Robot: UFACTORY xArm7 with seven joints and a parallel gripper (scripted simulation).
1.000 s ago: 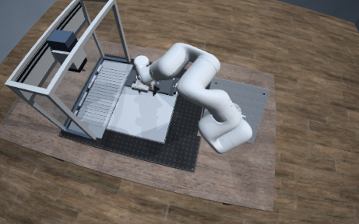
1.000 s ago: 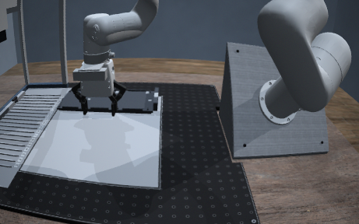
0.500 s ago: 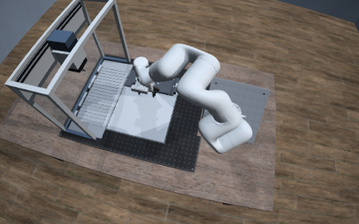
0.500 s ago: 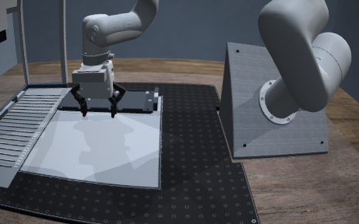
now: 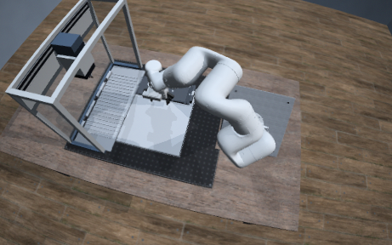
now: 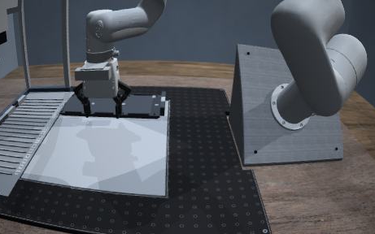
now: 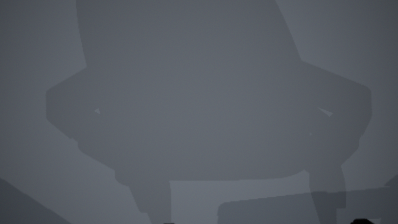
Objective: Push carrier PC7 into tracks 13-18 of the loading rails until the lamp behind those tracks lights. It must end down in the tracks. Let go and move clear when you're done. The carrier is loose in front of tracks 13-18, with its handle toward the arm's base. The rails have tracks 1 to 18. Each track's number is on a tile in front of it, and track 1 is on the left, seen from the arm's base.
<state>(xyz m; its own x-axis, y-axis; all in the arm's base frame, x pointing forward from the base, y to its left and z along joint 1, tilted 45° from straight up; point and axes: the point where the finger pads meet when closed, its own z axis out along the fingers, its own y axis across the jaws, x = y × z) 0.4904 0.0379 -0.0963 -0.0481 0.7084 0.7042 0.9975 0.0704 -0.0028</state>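
Observation:
Carrier PC7 is a flat dark piece lying at the far end of the pale plate, beside the far end of the ribbed loading rails. It also shows in the overhead view, partly hidden under the arm. My gripper points straight down, open and empty. Its fingertips hang low at the carrier's near long edge, where it meets the pale plate; I cannot tell if they touch. The gripper shows overhead too. The wrist view shows only a grey surface with the gripper's shadow. I cannot make out the track tiles or the lamp.
A metal frame stands over the rails and carries a dark box head. A grey wedge mount holds the arm's base to the right. A black perforated board lies under the plate.

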